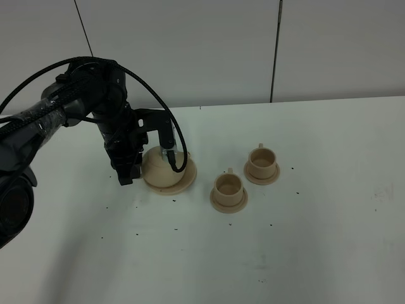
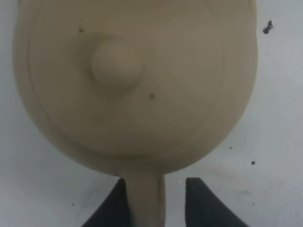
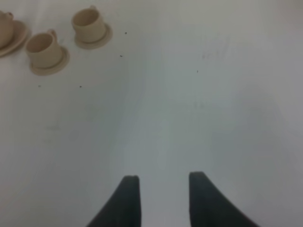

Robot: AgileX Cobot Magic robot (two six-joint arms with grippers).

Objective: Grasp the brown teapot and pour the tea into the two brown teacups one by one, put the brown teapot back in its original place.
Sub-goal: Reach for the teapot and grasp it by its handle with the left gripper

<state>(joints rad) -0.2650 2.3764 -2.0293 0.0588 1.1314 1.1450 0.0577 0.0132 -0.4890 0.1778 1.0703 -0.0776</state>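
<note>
The brown teapot (image 1: pixel 159 166) sits upright with its lid on, on its wide saucer (image 1: pixel 185 179), the original place. My left gripper (image 1: pixel 128 176) stands at the teapot's left side. In the left wrist view the teapot (image 2: pixel 137 80) fills the frame, and the left gripper (image 2: pixel 156 201) is open around the loop handle (image 2: pixel 147 196), with a gap showing on one side. The two brown teacups (image 1: pixel 228 185) (image 1: pixel 261 161) stand on their small saucers to the right of the teapot. My right gripper (image 3: pixel 163 189) hangs open over bare table, far from the teacups (image 3: pixel 43 47) (image 3: pixel 88 23).
The white table (image 1: pixel 316 240) has small dark specks scattered over it. Its back edge meets a white panelled wall (image 1: pixel 221 50). The left arm and its cables arch in from the left edge of the exterior view.
</note>
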